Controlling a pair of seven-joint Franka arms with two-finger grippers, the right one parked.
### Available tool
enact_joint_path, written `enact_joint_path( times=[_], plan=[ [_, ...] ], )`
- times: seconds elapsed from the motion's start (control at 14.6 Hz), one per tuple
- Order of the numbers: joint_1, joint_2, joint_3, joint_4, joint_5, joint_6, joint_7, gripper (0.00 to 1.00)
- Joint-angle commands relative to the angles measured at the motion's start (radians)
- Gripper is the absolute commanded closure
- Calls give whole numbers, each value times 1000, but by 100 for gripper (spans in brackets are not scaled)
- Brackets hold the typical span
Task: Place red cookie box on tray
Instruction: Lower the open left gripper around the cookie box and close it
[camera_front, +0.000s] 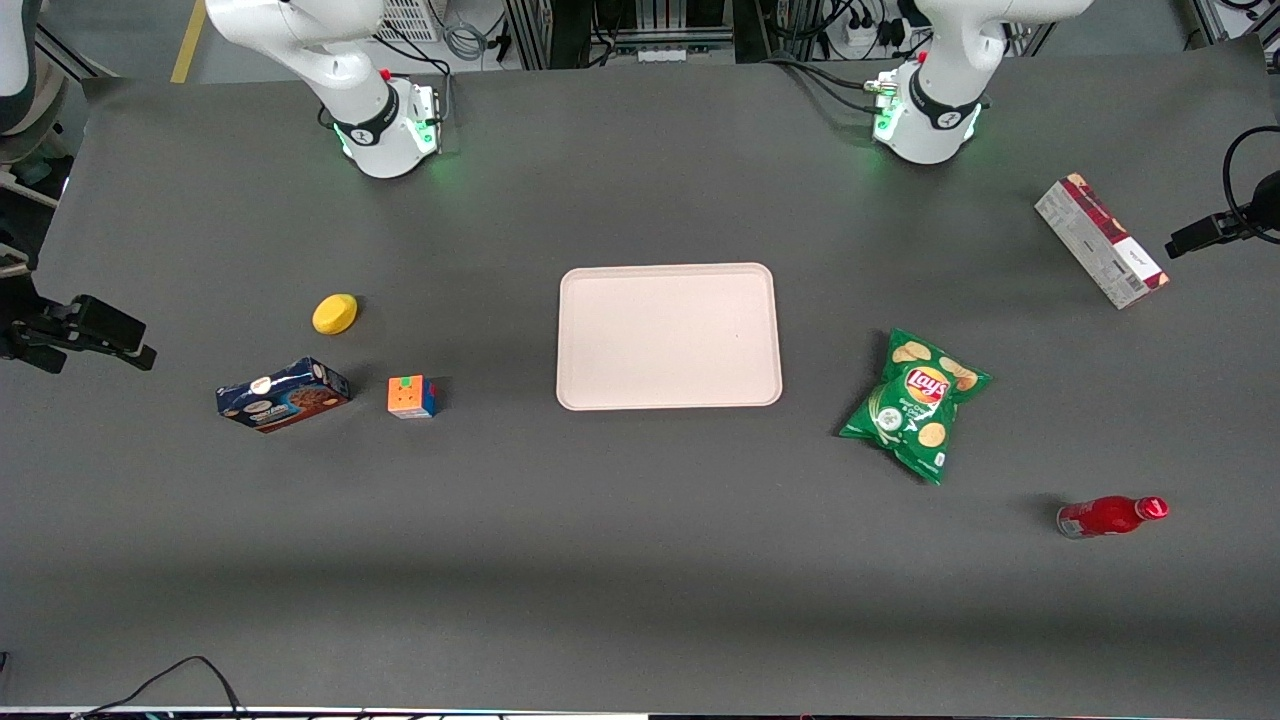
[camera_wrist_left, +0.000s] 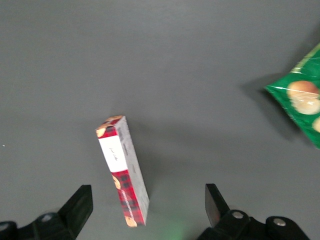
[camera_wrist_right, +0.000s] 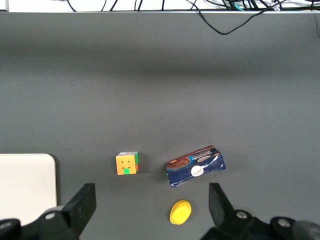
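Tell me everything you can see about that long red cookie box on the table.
The red cookie box is a long, slim carton, apparently cardboard, dark red with a white label band, cookie pictures and one grey-white printed side. It looks closed and undamaged. It lies on the dark table on a long narrow side, angled, toward the working arm's end, apart from the chips bag. Nothing grips it: the gripper is above it, fingers open.

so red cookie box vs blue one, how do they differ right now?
The red cookie box is longer and slimmer; the blue cookie box is shorter and stubbier. The red box lies toward the working arm's end of the table, the blue toward the parked arm's. The red box shows a grey-white printed side; the blue shows a cookie picture. Both lie on the table, off the tray. The gripper is open above the red box.
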Motion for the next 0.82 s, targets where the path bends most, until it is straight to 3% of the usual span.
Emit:
enact_joint_path(
  times=[0.0,0.34,0.75],
  plan=[
    [34,-62,51,-184,54,186,-26,0],
    [48,-59,227,-414,113,496,-18,0],
    [79,-17,248,-481,124,536,-29,0]
  ],
)
